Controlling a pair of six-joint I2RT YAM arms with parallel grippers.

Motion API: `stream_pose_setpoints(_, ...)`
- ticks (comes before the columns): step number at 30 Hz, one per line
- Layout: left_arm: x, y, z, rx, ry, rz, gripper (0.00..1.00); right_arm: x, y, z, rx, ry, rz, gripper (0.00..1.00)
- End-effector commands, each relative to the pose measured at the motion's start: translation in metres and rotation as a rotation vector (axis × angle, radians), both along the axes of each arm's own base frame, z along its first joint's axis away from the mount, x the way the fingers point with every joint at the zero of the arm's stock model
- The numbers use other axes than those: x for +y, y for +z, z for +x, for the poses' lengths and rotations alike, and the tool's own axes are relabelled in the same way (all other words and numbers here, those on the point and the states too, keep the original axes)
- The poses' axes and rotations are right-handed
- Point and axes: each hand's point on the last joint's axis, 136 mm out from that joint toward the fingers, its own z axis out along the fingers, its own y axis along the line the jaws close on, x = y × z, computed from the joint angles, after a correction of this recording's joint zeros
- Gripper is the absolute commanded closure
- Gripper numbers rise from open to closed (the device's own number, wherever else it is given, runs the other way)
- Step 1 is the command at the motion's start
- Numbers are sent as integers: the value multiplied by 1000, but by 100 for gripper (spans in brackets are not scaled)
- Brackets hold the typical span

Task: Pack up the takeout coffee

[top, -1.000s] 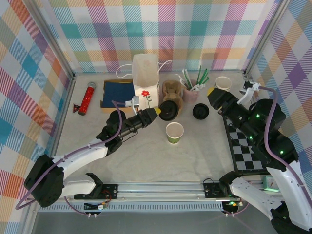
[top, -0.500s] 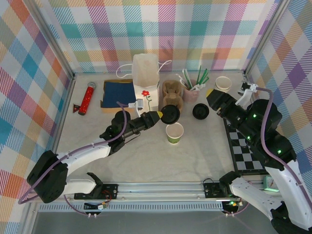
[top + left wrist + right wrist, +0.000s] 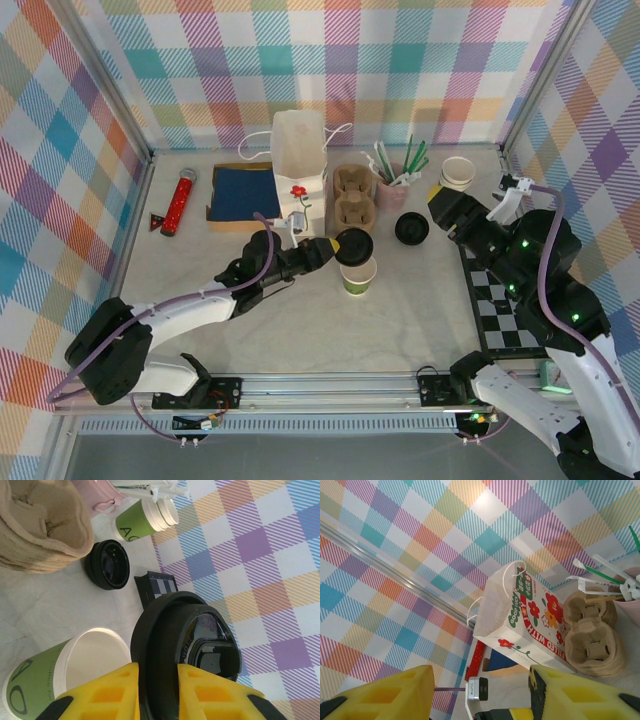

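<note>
Counter [image 3: 300,330]: pale, marbled top, plaid walls on 3 sides. Far left: red tube [image 3: 183,202] lying flat, w/ small dark-red triangle [image 3: 157,222] just beside its near end. Right of that, blue mat [image 3: 243,193], flat. White paper bag [image 3: 299,160] w/ flower print stands upright at back centre, at mat's right edge. Brown cup carriers [image 3: 352,198], stacked, just right of bag. Pink cup [image 3: 392,192] of straws is beside them. Stack of paper cups [image 3: 458,172] back right. Black lid [image 3: 411,230] flat, in front of pink cup. Open green cup [image 3: 358,278] upright mid-counter, near carriers. Checkered board [image 3: 497,310] flat along right edge.
</note>
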Motion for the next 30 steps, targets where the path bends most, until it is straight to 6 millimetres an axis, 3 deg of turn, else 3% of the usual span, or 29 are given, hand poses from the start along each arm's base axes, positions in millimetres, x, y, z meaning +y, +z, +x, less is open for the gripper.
stream_pose_setpoints(1, -6, -1, 1, -17, -4, 27, 79, -4, 0, 0, -15, -16, -16, 47)
stream_pose_setpoints(30, -19, -37, 5, 26, -4, 141, 79, -11, -5, -1, -15, -45, -32, 47)
